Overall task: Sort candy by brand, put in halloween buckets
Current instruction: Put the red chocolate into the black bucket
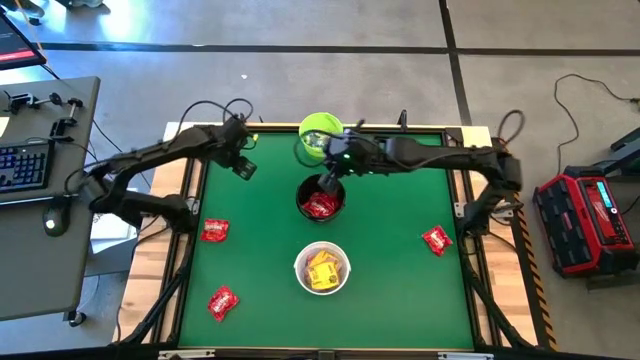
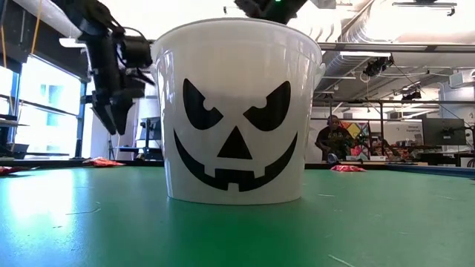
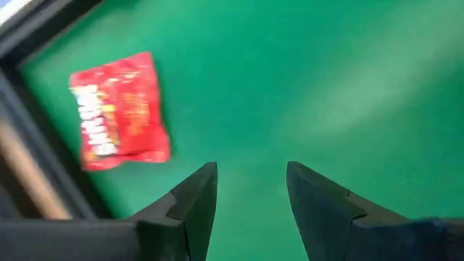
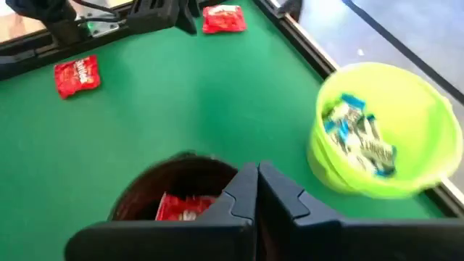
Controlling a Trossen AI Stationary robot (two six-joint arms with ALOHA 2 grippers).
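My right gripper (image 4: 255,190) has its two dark fingers (image 4: 283,199) pressed together with nothing visible between them, poised just above the rim of the small round black bucket (image 4: 152,185), which holds shiny red wrapped packets (image 4: 185,206). My left gripper (image 3: 250,192) has its fingers (image 3: 196,199) spread with bare green felt between them, holding nothing, above the far left part of the green worktop (image 1: 400,230).

Just beyond those left fingers lies a flat red candy packet (image 3: 119,109) with white lettering along one edge — too blurred for me to read the brand.

The lime green round bucket (image 4: 391,130) sits just beside the black one at the far edge and holds pale blue-white wrapped packets (image 4: 359,138); their print is unreadable too. The white translucent bucket (image 1: 322,268), painted with a black jack-o'-lantern face, stands nearer the front and holds yellow packets (image 1: 321,270).

Loose red packets lie on the worktop — three on the left (image 1: 214,230) (image 1: 222,301), one on the right (image 1: 437,240).
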